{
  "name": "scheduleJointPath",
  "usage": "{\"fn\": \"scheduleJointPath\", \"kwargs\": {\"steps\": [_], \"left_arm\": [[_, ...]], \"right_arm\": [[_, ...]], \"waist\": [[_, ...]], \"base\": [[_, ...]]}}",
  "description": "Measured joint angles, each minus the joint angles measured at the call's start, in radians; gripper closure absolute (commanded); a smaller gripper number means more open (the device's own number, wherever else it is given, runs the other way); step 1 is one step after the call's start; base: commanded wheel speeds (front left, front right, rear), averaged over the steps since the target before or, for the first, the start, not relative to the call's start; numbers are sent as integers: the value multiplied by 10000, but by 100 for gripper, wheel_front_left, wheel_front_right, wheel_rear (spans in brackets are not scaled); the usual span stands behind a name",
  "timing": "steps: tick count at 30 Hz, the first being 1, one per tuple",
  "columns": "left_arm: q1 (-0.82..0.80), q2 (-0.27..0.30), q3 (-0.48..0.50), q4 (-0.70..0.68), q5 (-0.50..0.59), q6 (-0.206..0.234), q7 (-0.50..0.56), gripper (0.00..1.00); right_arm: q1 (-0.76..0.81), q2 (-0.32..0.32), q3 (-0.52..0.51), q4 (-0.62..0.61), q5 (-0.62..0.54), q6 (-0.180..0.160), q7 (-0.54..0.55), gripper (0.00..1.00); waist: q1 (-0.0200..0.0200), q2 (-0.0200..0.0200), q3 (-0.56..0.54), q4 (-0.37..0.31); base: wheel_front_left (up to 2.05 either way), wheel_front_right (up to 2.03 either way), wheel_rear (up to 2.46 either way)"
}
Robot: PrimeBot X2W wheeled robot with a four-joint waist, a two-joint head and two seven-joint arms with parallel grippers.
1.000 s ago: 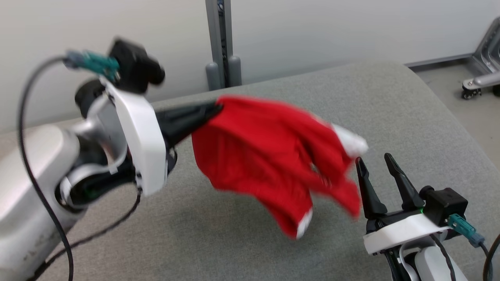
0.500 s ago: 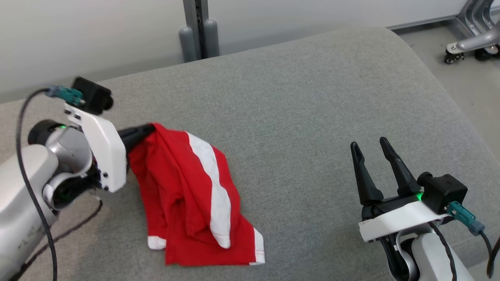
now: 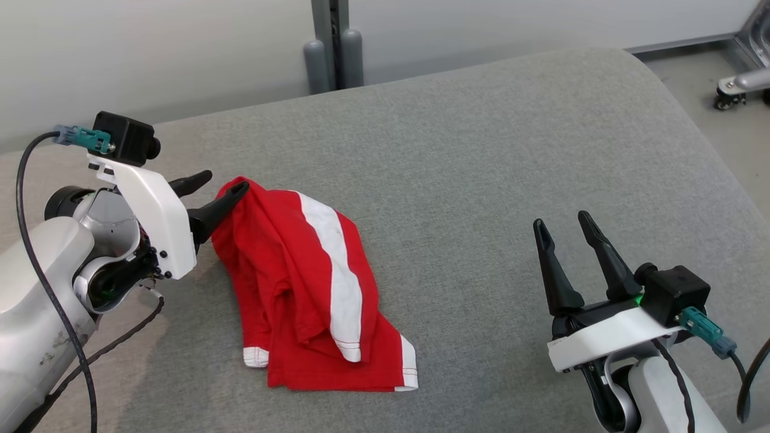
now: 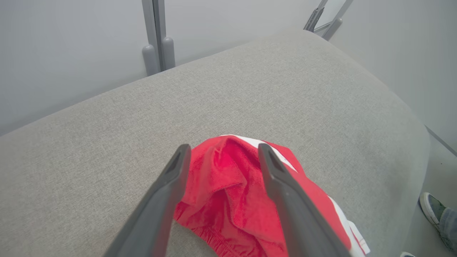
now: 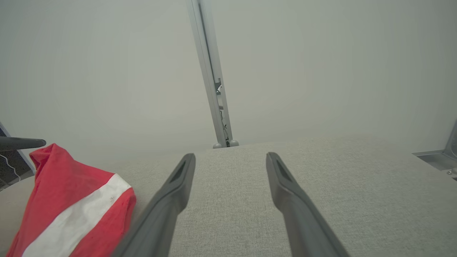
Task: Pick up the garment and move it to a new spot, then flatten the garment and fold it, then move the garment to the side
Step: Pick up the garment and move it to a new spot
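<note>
one crumpled red cloth garment with a white stripe [image 3: 271, 270] is lying on the grey fabric-covered counter [image 3: 481, 150], its upper edge sitting between the spread fingers of the left hand [image 3: 227, 180]. the right hand [image 3: 560, 219], fingers likewise spread and gripping nothing, is hovering well apart on the garment's right.

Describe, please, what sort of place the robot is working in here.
Probably a lab or test room, not a home: a grey padded surface with a red garment on it stands before a bare pale wall with a metal post, and a wheeled metal frame stands at the side.
</note>
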Motion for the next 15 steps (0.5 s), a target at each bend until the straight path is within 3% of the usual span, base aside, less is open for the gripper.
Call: {"fn": "scheduleJointPath", "kwargs": {"steps": [12, 15], "left_arm": [[577, 1220, 305, -1060, -267, 6, -2303, 0], [957, 1618, 514, -1283, -257, 253, -2978, 0]], "right_arm": [[307, -6, -6, 226, -173, 0, 0, 0], [379, -2, -2, 242, -205, 0, -2, 0]], "waist": [[0, 0, -739, 699], [0, 0, -875, 861]], "base": [[0, 0, 0], [0, 0, 0]]}}
